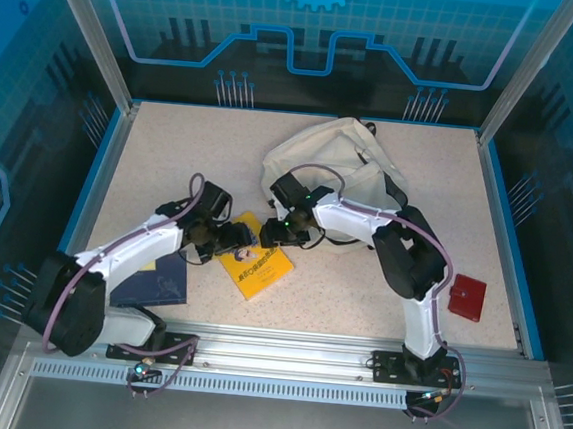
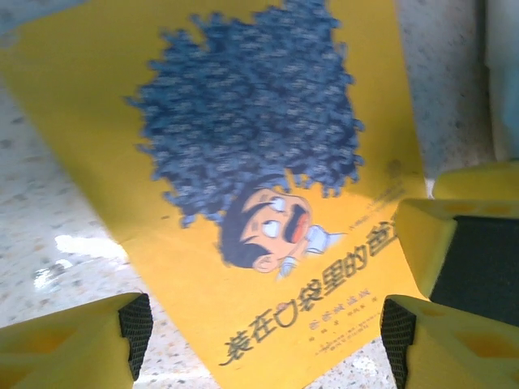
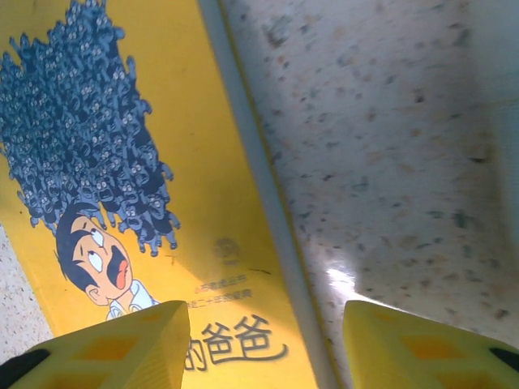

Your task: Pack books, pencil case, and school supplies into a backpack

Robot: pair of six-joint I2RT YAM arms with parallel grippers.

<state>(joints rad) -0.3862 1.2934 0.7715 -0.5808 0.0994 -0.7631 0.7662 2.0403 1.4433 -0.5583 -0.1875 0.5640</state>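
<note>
Top external: the cream backpack (image 1: 337,159) lies slumped at the back centre of the speckled worktop (image 1: 161,153). A yellow book (image 1: 254,263) lies flat and askew at front centre, apart from the backpack. A dark book (image 1: 160,282) lies flat to the left of the yellow one, partly under the left arm. A small red rectangular item (image 1: 466,297) sits alone near the right edge.

Both arms reach in over the yellow book's far end. The left gripper (image 1: 232,238) is at its upper left corner. The right gripper (image 1: 273,233) is just beside it, between book and backpack.

Left wrist: left gripper (image 2: 259,344) released, its yellow fingers (image 2: 73,344) spread wide with nothing between them. The yellow book (image 2: 243,162) lies flat below, showing a cartoon face, a dark blue crowd and dark print. Its near edge falls between the fingers. Another yellow and black gripper part enters at the right edge.

Right wrist: right gripper (image 3: 268,348) closing, fingers (image 3: 122,348) still apart and holding nothing. The book's long edge (image 3: 259,186) runs up between them, with the cover on the left and bare worktop (image 3: 389,162) on the right. Whether the fingertips touch the book cannot be told.
</note>
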